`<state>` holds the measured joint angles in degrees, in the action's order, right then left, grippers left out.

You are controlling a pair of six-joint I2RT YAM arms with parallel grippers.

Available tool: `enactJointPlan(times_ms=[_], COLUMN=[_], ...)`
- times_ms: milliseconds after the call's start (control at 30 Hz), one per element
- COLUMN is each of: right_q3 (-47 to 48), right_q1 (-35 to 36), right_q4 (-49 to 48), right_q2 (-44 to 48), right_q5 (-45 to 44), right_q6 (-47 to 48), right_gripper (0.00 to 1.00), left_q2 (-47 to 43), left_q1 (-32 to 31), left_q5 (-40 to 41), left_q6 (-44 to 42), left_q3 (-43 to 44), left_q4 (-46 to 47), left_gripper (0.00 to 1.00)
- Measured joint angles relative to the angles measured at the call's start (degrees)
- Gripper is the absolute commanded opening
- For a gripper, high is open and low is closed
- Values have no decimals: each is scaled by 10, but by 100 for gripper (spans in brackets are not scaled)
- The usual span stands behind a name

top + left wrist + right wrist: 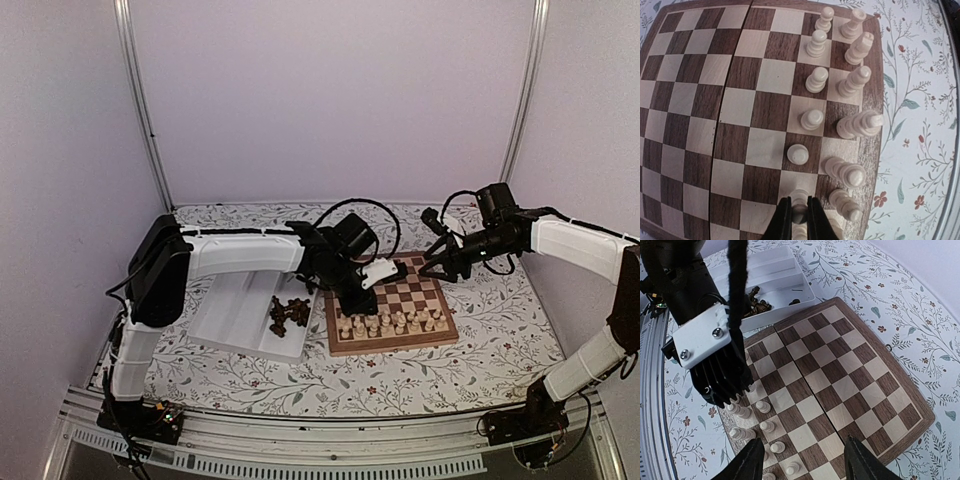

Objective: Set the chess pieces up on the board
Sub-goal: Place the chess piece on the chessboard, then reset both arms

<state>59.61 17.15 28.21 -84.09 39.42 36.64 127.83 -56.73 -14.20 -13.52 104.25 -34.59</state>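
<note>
Several dark pieces (290,314) sit in the tray (225,312) (left gripper (799,204) pinches cream pawn (800,195), right gripper (805,441) spread).

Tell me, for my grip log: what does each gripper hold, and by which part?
Left gripper pinches a cream pawn by its head; right gripper holds nothing.

Pale lilac walls (340,90) across the upper frame, evenly lit. Slim metal posts (140,100) at upper left and upper right. White floral-print tablecloth (400,375) below; ribbed aluminium rail (330,440) along the bottom edge.
</note>
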Motion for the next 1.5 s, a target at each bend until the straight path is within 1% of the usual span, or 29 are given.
enactJointPlan(times_ms=[333, 433, 567, 800, 900, 1067, 1133, 1200, 1267, 1300, 1367, 1400, 1433, 1467, 1500], right_q3=[0, 0, 0, 0, 4, 38, 55, 66, 66, 65, 63, 61, 60, 58, 55], right_q1=[-1, -1, -1, -1, -1, -7, -12, -22, -35, -45, -67, -81, -96, -110, -125], right_q4=[0, 0, 0, 0, 7, 20, 22, 20, 9, -1, -24, -39, -53, -69, -85], right_q2=[0, 0, 0, 0, 1, 19, 32, 52, 76, 91, 118, 131, 143, 152, 158], right_q5=[0, 0, 0, 0, -1, -15, -23, -34, -48, -56, -66, -70, -74, -76, -76], right_q6=[0, 0, 0, -3, -7, -10, -13, -20, -30, -37, -54, -66, -82, -97, -115], right_gripper=[57, 57, 57, 57, 58, 59, 59, 63, 67, 68, 76, 80, 86, 95, 98], left_q2=[23, 27, 27, 27, 26, 18, 1, -29, -74, -97, -161, -194, -228, -254, -286], left_q1=[-2, -3, -7, -13, -14, -14, -14, -9, -5, -1, 17, 31, 49, 66, 89], left_q5=[7, 8, 15, 36, 51, 97, 126, 160, 197, 214, 254, 272, 287, 299, 311], left_q6=[-2, -2, -2, -1, -2, -11, -16, -19, -19, -18, -12, -8, -2, 3, 14], left_q3=[15, 19, 21, 32, 38, 55, 56, 54, 38, 28, -2, -21, -43, -62, -89], left_q4=[-14, -13, -17, -28, -31, -43, -48, -56, -52, -50, -35, -22, -8, 4, 22], left_gripper=[13, 15, 23, 26, 27, 27, 27, 29, 35, 40, 46, 51, 57, 63, 76])
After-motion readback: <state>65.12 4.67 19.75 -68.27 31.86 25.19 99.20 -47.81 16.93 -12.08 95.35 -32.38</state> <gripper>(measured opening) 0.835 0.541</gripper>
